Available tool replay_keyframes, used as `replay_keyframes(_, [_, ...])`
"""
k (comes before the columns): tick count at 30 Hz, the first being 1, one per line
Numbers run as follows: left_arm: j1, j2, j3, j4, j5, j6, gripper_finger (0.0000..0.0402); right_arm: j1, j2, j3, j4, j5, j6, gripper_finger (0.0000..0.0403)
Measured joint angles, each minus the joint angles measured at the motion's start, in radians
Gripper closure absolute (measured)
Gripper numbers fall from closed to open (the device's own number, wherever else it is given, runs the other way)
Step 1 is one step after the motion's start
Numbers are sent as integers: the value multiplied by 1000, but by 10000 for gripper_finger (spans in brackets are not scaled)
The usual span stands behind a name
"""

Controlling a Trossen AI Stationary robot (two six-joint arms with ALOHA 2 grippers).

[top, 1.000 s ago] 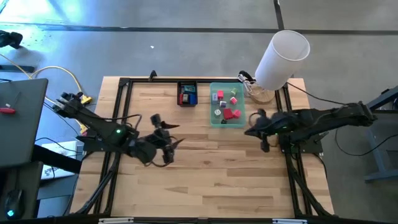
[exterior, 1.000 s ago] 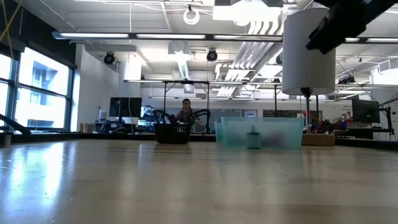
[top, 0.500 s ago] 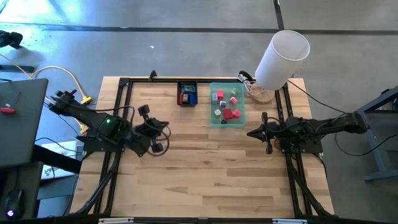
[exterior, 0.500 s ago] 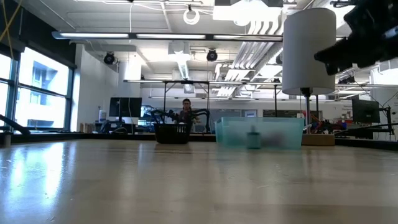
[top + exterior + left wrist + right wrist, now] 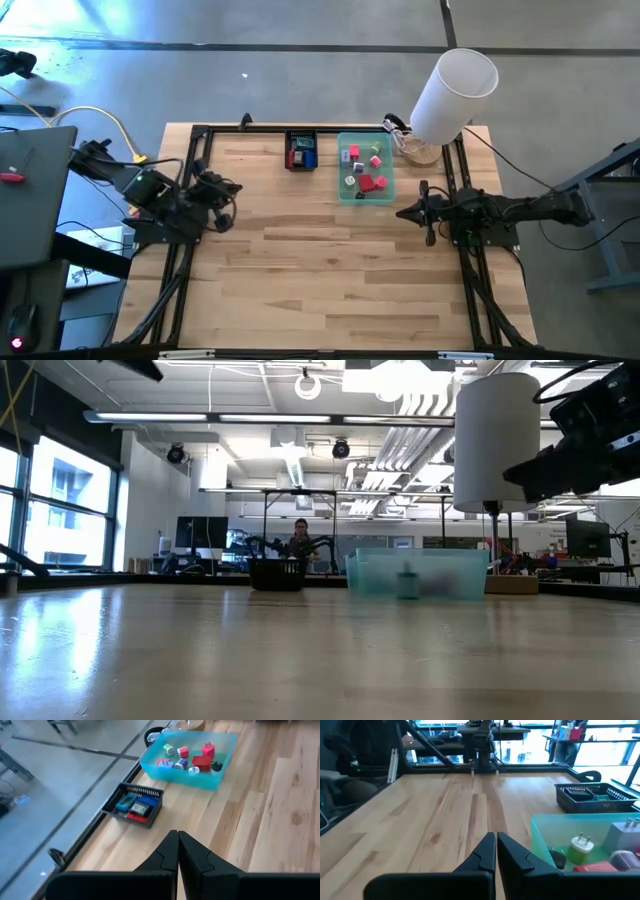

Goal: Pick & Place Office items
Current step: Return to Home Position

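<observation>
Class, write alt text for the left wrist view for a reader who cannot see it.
The left gripper, shut, points across a wooden table toward a teal tray of small coloured pieces and a black tray holding a few more.

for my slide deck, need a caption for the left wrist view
Left gripper, jaws shut, facing the filled teal tray and black tray across the wooden table
</observation>
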Motion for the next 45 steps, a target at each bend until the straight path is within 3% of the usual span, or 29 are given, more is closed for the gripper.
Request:
replay_keyframes(4, [-40,-100,-118,48,-16,-84,401,-23,1,0,0,-13,0,400])
replay_keyframes(8, [-99,-175,-252,203,-19,-88,401,-26,1,0,10,-29,6,400])
replay_keyframes(19, [-213,-212,-552,702,-13,120,401,-26,1,-1,12,-40,25,399])
replay_keyframes(27, [-195,-214,-702,851,262,141,401,-26,1,-2,12,-40,44,399])
replay_keyframes(33, [-204,-259,-794,929,306,209,401,-26,1,-2,6,-40,60,399])
replay_keyframes(36, [-213,-308,-843,957,395,235,401,-26,1,-2,-4,-40,80,400])
replay_keyframes(45, [-187,-448,-1033,1239,560,316,401,-26,2,-2,-26,24,78,400])
